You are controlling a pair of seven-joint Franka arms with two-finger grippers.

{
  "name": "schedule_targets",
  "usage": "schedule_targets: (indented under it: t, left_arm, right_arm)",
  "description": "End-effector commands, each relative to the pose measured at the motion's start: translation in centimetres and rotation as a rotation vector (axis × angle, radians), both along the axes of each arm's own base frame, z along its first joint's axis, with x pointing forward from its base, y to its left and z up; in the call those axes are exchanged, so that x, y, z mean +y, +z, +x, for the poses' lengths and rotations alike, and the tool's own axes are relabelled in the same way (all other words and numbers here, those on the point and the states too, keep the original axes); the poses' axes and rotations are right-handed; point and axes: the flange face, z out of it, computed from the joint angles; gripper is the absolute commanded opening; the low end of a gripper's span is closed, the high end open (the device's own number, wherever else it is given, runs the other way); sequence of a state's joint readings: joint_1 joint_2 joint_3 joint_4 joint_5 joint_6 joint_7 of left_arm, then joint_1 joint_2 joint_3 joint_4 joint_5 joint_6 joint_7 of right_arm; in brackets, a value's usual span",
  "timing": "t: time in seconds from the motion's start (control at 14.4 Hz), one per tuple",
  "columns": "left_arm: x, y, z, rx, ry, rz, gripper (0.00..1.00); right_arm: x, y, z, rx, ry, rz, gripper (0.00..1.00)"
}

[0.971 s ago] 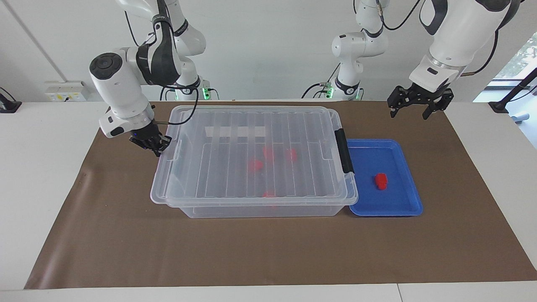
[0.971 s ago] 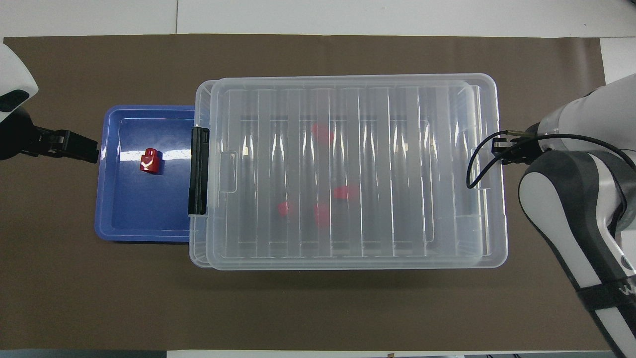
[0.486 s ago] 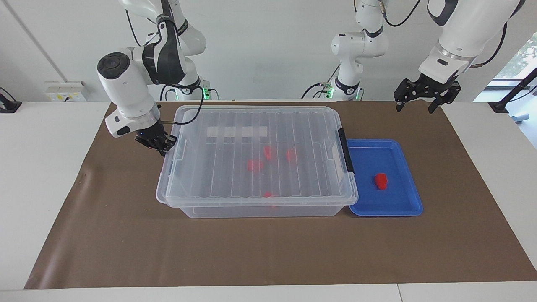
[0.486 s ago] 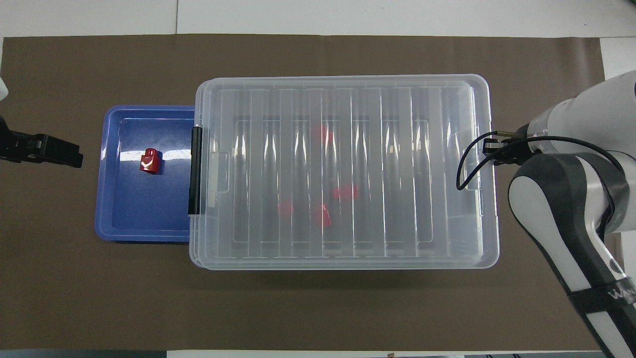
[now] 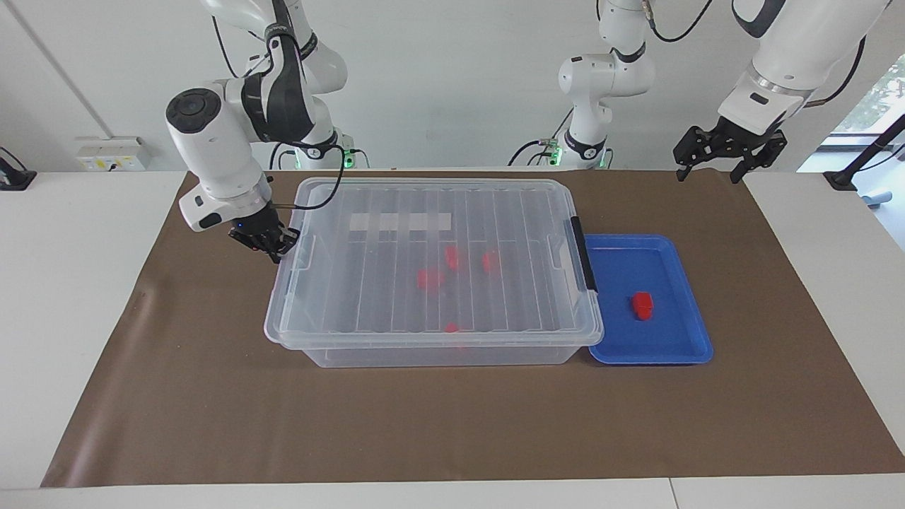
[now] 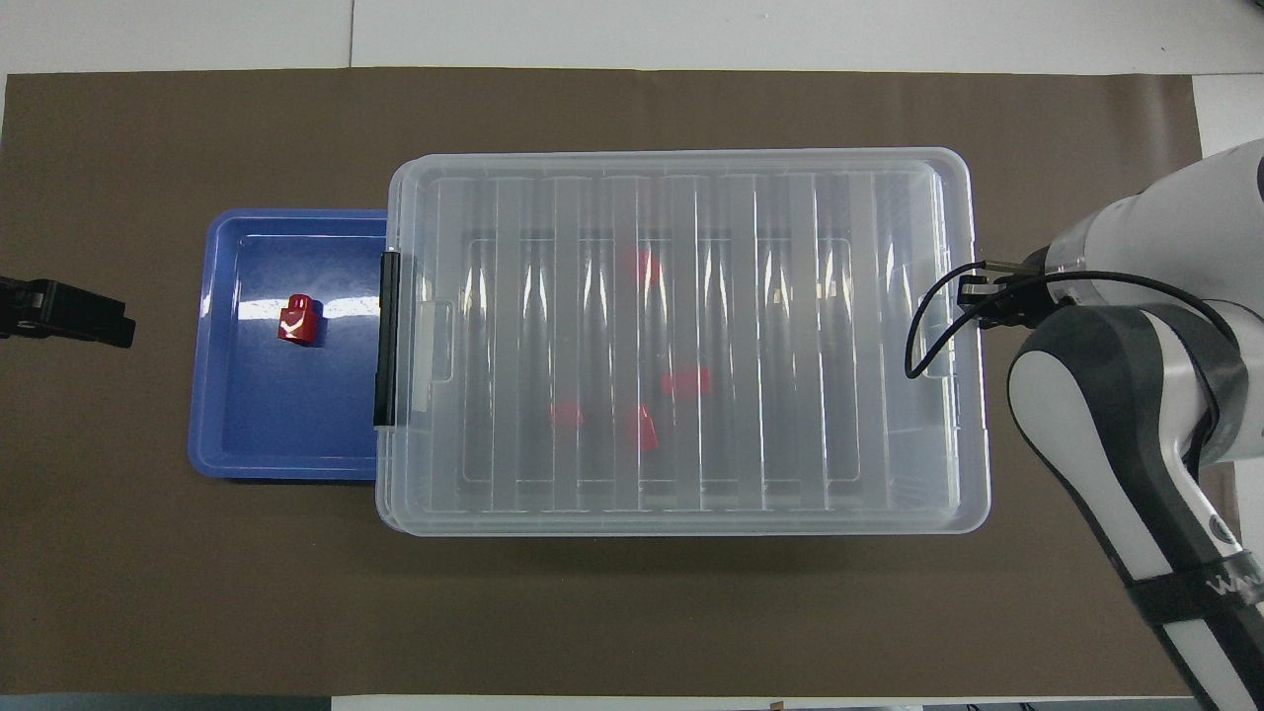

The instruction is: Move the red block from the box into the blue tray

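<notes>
A brown mat (image 5: 212,396) covers the white tabletop (image 5: 71,283); a wall socket (image 5: 109,153) sits at its edge.

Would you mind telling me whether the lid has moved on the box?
Yes. The lid slid toward the blue tray, squaring up on the box.
</notes>
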State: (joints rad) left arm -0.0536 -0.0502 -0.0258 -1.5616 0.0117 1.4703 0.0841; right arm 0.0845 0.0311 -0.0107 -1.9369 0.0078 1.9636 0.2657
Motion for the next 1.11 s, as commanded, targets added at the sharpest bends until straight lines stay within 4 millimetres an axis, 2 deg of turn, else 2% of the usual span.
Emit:
schedule_targets:
  t: [0.0,0.21,0.35,0.49,0.62,0.69,0.76,0.83,0.9,1.04]
  left_arm:
    - [0.1,0.5,-0.8,0.005,-0.015,-0.016,1.0]
    - [-0.1,0.5,-0.8,0.005,-0.019,-0.015,1.0]
    - [-0.2,0.3,-0.6,0.008,-0.018,-0.023,1.0]
    - [-0.6,0.4,-0.3,0.013,-0.017,-0.072,1.0]
    - [-0.5,-0.5,0.3,0.038,-0.015,-0.074,1.0]
    - [-0.1,-0.5,0.3,0.03,-0.01,-0.072,1.0]
    - [0.1,-0.6,0.4,0.028,-0.01,-0.071,1.0]
    - [0.1,-0.7,0.4,0.028,-0.012,-0.068,1.0]
    - [-0.1,-0.6,0.3,0.029,-0.015,-0.065,1.0]
    - [-0.1,-0.9,0.0,0.037,-0.029,-0.065,1.0]
  right_arm:
    - [0.3,0.3,-0.7,-0.008,-0.026,0.015,0.0]
    - [0.3,0.3,-0.6,-0.007,-0.036,0.015,0.0]
    - [0.3,1.1,-0.1,-0.009,-0.036,0.015,0.0]
    - [0.3,3.3,0.7,0.019,-0.039,0.023,0.0]
    - [-1.0,5.7,0.9,0.05,-0.066,0.056,0.0]
    - [-1.7,6.7,0.7,0.055,-0.072,0.064,0.16]
    - [-2.0,7.8,0.4,0.061,-0.054,0.064,0.38]
    - [-2.6,9.5,-0.2,0.058,-0.01,0.067,0.87]
    - [-3.4,10.9,-0.4,0.051,0.028,0.058,1.0]
    - [-5.4,13.8,-1.0,0.064,0.028,0.056,1.0]
